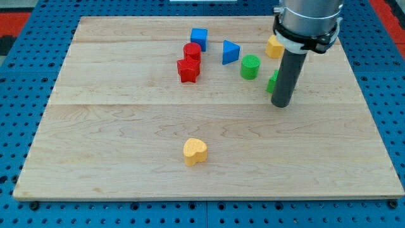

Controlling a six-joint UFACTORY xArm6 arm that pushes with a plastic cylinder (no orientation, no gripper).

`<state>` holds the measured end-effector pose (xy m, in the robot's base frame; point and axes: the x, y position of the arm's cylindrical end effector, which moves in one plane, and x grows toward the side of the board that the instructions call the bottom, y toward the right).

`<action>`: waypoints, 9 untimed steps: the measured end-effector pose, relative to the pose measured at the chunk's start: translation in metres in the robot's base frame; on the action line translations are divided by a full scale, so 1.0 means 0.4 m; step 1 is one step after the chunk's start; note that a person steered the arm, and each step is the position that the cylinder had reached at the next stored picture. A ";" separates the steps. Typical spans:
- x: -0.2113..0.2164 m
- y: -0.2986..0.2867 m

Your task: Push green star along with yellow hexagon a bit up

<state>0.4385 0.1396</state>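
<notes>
My tip (282,104) rests on the board at the view's right, just below and right of the green star (272,83), which the rod mostly hides; only its left edge shows. The yellow hexagon (273,47) lies above the star near the board's top right, partly behind the arm's housing. The tip touches or nearly touches the star; I cannot tell which.
A green cylinder (250,66) sits left of the star. A blue triangle (230,52), a blue cube (199,38), a red cylinder (192,52) and a red star (188,70) cluster at top centre. A yellow heart (195,152) lies at the lower middle.
</notes>
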 end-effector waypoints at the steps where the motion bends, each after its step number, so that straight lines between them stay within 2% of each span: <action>1: -0.065 0.000; 3: -0.099 0.016; 4: -0.059 0.072; 5: -0.086 0.111; 7: -0.170 0.069; 8: -0.075 0.080; 9: -0.060 0.018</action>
<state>0.4146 0.1469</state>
